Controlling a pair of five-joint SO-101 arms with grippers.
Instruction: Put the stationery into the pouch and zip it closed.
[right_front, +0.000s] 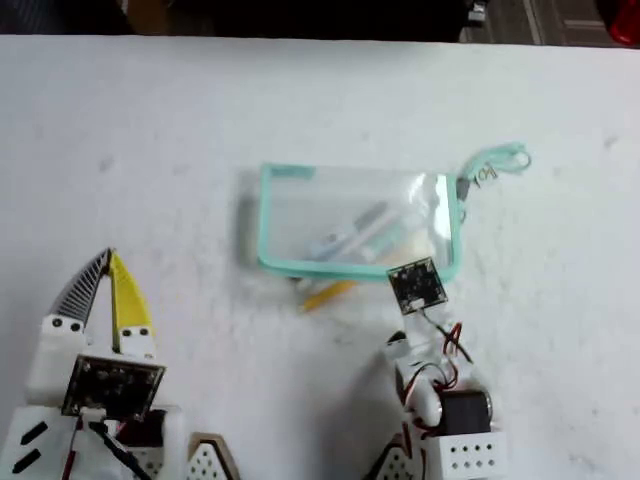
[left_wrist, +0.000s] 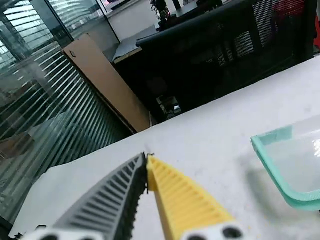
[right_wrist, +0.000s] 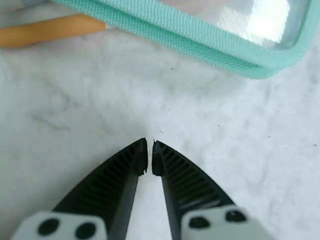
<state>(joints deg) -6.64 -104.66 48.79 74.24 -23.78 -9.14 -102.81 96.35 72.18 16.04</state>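
Observation:
A clear pouch (right_front: 358, 224) with a mint-green border lies flat at mid-table, with pens and other stationery visible through it. A yellow pen (right_front: 328, 294) pokes out from under its near edge, seen also as the yellow pen (right_wrist: 47, 29) beside the pouch border (right_wrist: 200, 42). The zipper pull with a mint loop (right_front: 497, 162) lies at the pouch's far right corner. My left gripper (right_front: 110, 254), grey and yellow fingers, is shut and empty, left of the pouch edge (left_wrist: 282, 165). My right gripper (right_wrist: 149, 152) is shut just near the pouch's near edge, holding nothing.
The white table (right_front: 150, 130) stretches wide around the pouch. Beyond the table's far edge stand a dark mesh chair (left_wrist: 240, 45), a tan board (left_wrist: 107, 85) and slatted blinds.

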